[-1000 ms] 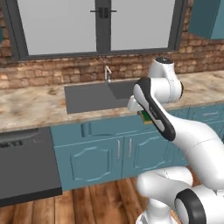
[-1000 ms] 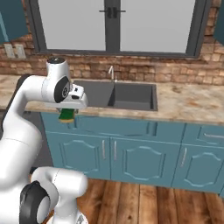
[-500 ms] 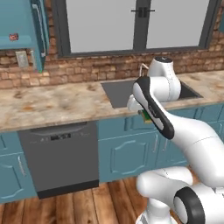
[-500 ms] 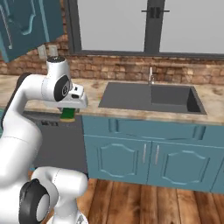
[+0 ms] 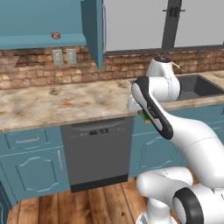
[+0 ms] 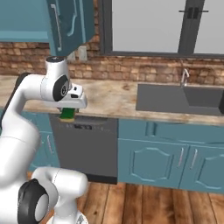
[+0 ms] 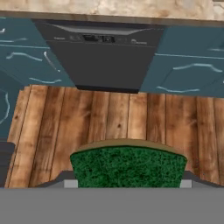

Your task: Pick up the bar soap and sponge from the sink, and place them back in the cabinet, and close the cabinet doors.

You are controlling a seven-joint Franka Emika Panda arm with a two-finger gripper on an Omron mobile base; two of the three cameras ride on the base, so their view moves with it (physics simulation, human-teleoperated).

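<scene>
Right now the gripper (image 6: 68, 113) is clamped on the sponge (image 7: 128, 166), its two fingers pressing the block's short ends. From the hand camera the sponge's dark green face fills the lower middle, with a thin yellow-brown edge curving along its top, and a finger (image 7: 70, 180) shows at each bottom corner of it. In the right base view the sponge (image 6: 68, 114) hangs as a small green patch just under the white hand, in front of the counter edge and above the dishwasher (image 6: 83, 146). In the left base view only a sliver of green (image 5: 145, 116) peeks out behind the arm's forearm.

Below the hand lie the wooden floor (image 7: 118, 113) and the dark dishwasher front (image 7: 105, 59), flanked by teal lower cupboards (image 7: 192, 65).

The sink (image 6: 177, 99) sits well to the right on the stone counter (image 6: 109, 97), with its silver faucet (image 6: 185, 75) behind it against the brick wall; its basin's contents can't be made out. Up on the wall, the cabinet (image 5: 41, 22) stands open, a small pinkish bar soap (image 5: 55, 35) resting on its shelf. One cabinet door (image 6: 70, 22) hangs swung out above the arm.
</scene>
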